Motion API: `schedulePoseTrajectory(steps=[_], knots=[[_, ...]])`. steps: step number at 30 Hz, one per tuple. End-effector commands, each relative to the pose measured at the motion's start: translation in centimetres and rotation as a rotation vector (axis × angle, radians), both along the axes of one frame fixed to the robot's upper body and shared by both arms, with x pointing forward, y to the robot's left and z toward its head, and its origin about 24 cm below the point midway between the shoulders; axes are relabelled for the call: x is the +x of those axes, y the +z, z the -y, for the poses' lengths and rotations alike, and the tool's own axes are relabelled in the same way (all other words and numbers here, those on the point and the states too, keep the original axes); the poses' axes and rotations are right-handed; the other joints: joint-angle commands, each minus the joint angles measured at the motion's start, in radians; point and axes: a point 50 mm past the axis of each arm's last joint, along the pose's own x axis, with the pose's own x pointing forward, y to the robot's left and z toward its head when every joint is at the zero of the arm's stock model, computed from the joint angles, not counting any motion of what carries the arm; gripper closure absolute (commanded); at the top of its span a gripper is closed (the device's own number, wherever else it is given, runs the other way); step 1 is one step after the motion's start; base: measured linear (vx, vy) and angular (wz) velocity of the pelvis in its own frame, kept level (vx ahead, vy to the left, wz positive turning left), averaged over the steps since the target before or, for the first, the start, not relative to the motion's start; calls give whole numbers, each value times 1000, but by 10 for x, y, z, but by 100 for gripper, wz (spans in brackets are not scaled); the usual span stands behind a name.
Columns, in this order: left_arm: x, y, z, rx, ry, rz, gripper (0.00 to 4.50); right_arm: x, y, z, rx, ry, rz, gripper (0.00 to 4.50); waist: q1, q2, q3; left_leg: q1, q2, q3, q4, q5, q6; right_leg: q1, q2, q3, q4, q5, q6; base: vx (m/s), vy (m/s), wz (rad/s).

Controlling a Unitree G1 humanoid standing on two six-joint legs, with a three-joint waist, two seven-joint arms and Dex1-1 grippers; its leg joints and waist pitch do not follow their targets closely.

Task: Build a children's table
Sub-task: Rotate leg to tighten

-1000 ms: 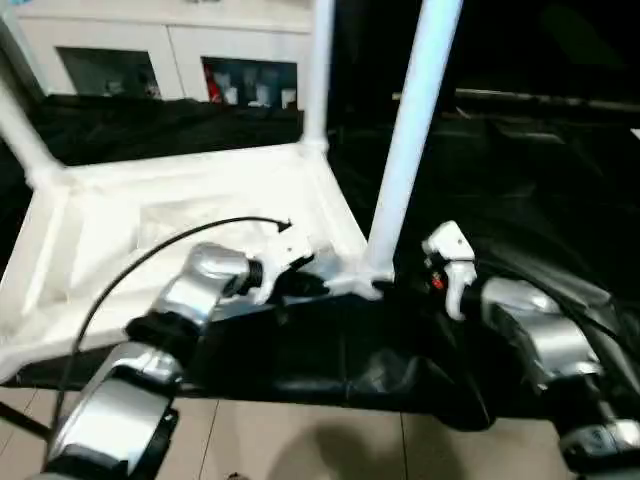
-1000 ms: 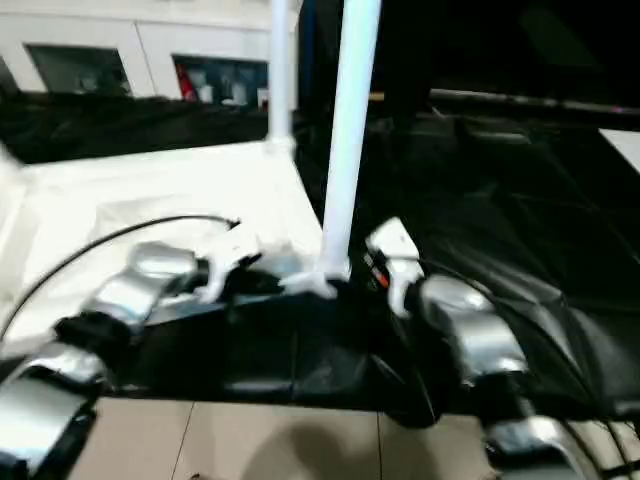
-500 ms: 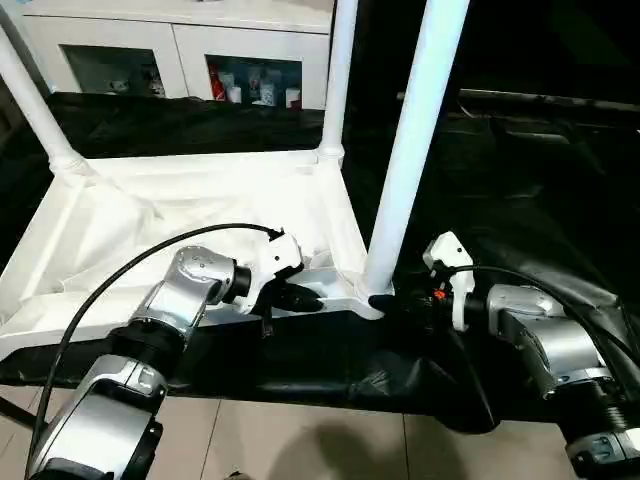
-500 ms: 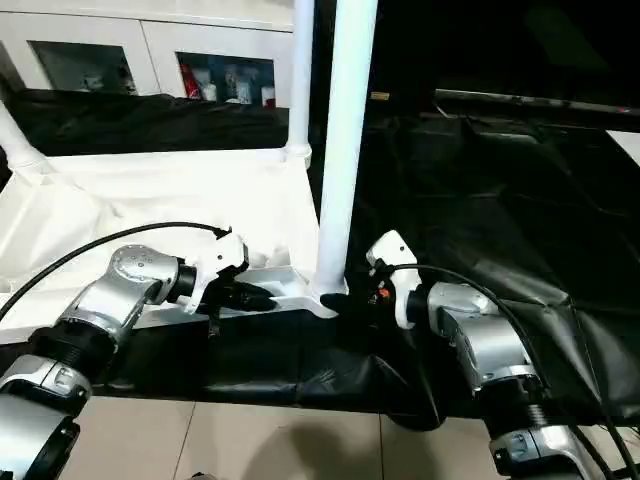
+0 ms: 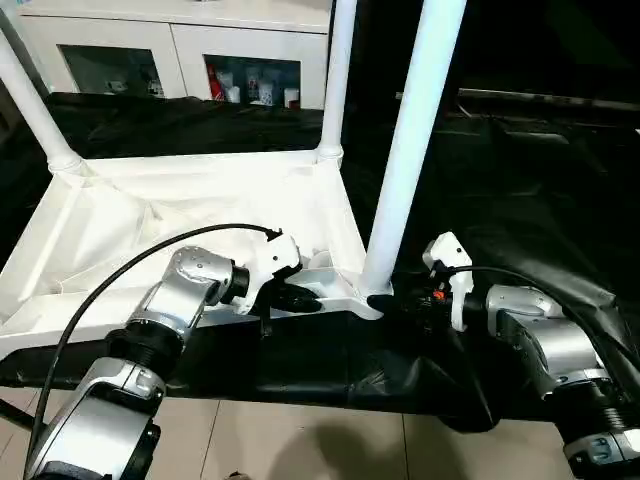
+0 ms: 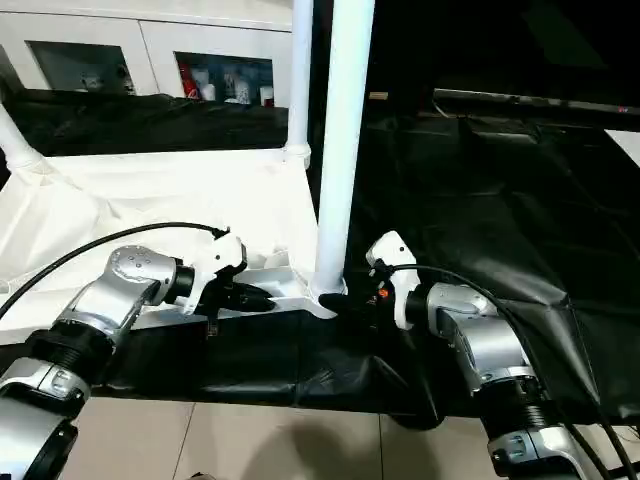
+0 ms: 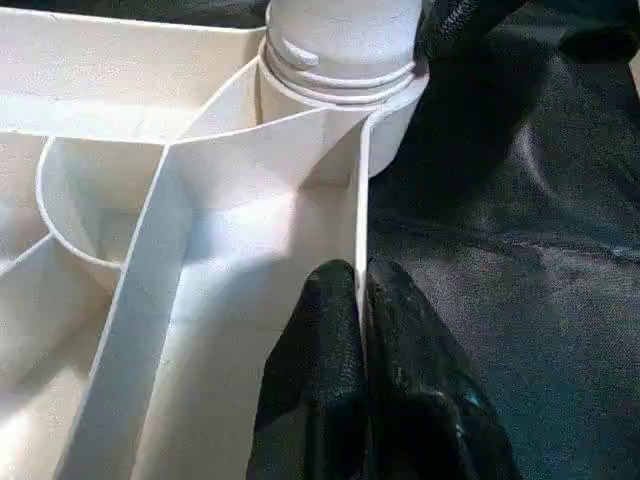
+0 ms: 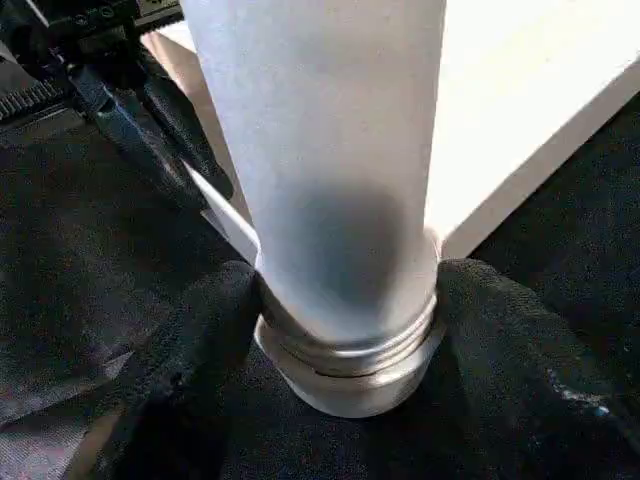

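Right wrist view: right gripper (image 8: pixel 345 330) clasps near leg (image 8: pixel 320 150) base at corner socket (image 8: pixel 350 375) of upturned top (image 5: pixel 200 215), left gripper (image 7: pixel 362 330) pinches rim beside it; leg could cross-thread & bind if tilted.

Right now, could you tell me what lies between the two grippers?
The near leg in its corner socket: left gripper pinches the tabletop's rim, right gripper straddles the leg's base.
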Motion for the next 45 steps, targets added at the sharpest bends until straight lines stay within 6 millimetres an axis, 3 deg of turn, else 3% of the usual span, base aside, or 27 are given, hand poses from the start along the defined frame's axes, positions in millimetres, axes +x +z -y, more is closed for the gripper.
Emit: schedulePoseTrajectory(steps=[1,4,5,8,9,19,36,39,42,43,45], knots=[[-6,0,16,-101,-39,-20,450,1,13,-16,28,89,84,145,5,-17,-59,14,51,-19,-57,-135,87,46,-57,35,-62,-73,-268,0,0,0],[-6,-1,16,-98,-34,-12,450,1,14,-16,44,77,87,145,5,-18,-59,14,51,-19,-57,-139,86,46,-58,36,-63,-87,-264,0,0,0],[-6,-2,16,-96,-35,-13,450,1,16,-16,68,74,78,114,5,-18,-58,14,51,-19,-57,-139,88,46,-57,36,-63,-91,-263,0,0,0],[-6,-2,16,-95,-33,-14,450,1,19,-16,95,78,62,108,6,-16,-59,14,51,-19,-57,-135,92,47,-57,36,-61,-83,-263,0,0,0],[-7,-2,16,-95,-34,-15,450,1,19,-16,80,77,71,88,7,-16,-60,15,53,-20,-56,-132,96,45,-57,36,-60,-74,-263,0,0,0],[-6,-2,15,-90,-34,-12,450,3,16,-16,60,67,79,88,8,-14,-61,15,51,-20,-56,-135,86,46,-57,36,-60,-70,-266,0,0,0],[-5,-3,14,-81,-21,-8,450,4,7,-15,16,49,58,242,9,-12,-62,15,50,-20,-53,-131,88,47,-57,35,-57,-55,-274,0,0,0],[-3,-5,15,-65,6,3,450,5,0,-14,-4,-15,43,250,7,-14,-61,15,50,-20,-54,-134,86,45,-57,36,-58,-64,-271,0,0,0],[7,-5,22,-57,105,44,450,11,-11,-15,-30,-166,37,255,2,-16,-56,17,48,-20,-58,-170,61,40,-56,36,-67,-133,-257,0,0,0],[19,-2,35,-57,223,98,450,14,-23,-23,-33,-301,16,256,0,-16,-54,20,47,-22,-61,-201,37,39,-56,35,-74,-191,-243,0,0,0],[23,-1,41,-56,264,117,450,15,-26,-28,-31,-354,11,256,0,-15,-54,26,47,-25,-64,-238,11,37,-60,35,-82,-261,-221,0,0,0]])
